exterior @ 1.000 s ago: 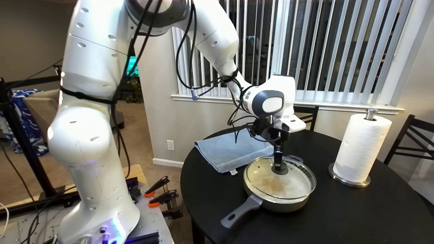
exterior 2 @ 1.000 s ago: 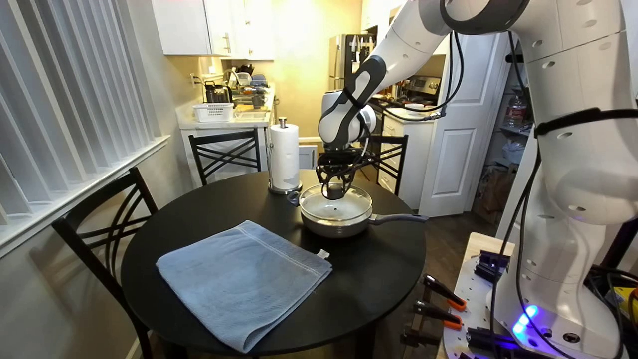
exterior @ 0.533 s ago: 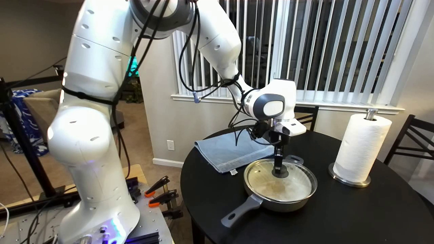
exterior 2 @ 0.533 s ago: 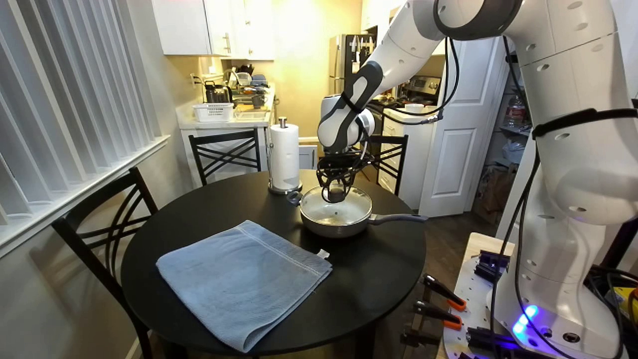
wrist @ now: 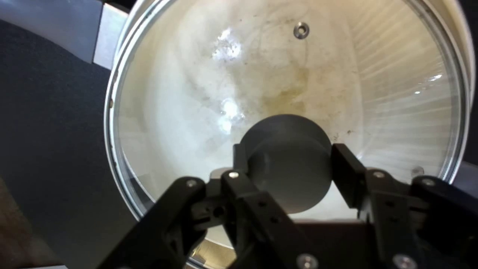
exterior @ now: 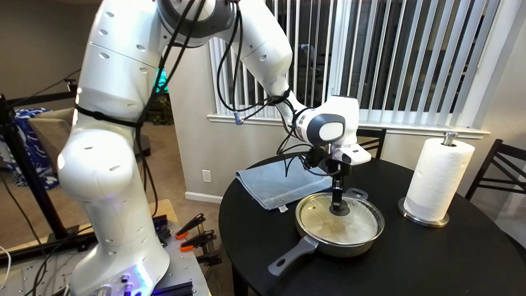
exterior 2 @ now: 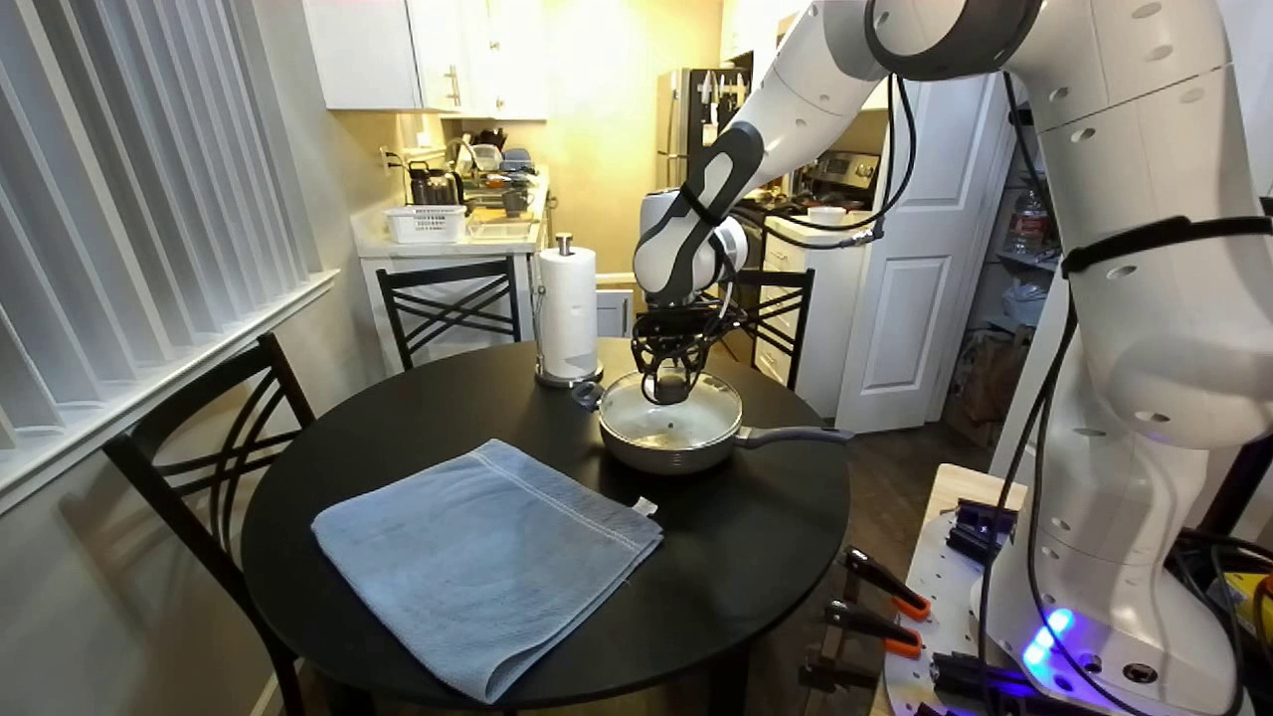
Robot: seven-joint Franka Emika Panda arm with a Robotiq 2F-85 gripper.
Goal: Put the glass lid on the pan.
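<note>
The gripper (wrist: 287, 160) clasping the knob (wrist: 289, 172) of the glass lid (wrist: 257, 93) atop the pan (exterior: 345, 250)

Closest to the wrist camera, the gripper is pinching the dark knob, a fingertip (wrist: 343, 168) touching it on either side. Just beneath, the glass lid is lying level across the mouth of the pan, its metal rim (wrist: 112, 119) circling the clear glass and a small ringed vent hole (wrist: 301, 30) showing between knob and rim. In both exterior views the lid is covering the pan's pale interior; I cannot tell whether it is sitting flush all the way round.

The pan is standing upright on a round black table (exterior: 444, 259), its long dark handle (exterior: 292, 257) pointing towards the white arm's base (exterior: 119, 246) and a short loop handle (exterior 2: 587, 396) jutting from the opposite side. Near the pan but apart from it, a blue-grey cloth (exterior 2: 487, 557) is lying folded flat; on another side, also apart, a paper towel roll (exterior: 439, 179) is standing upright on a metal holder (exterior: 427, 222).

Farther out, black chairs (exterior: 511, 151) are standing around the table. In both exterior views, pale vertical blinds (exterior 2: 189, 189) are hanging beyond the table. Past the chairs, a kitchen counter (exterior 2: 378, 244) is holding a white basket (exterior 2: 426, 225).
</note>
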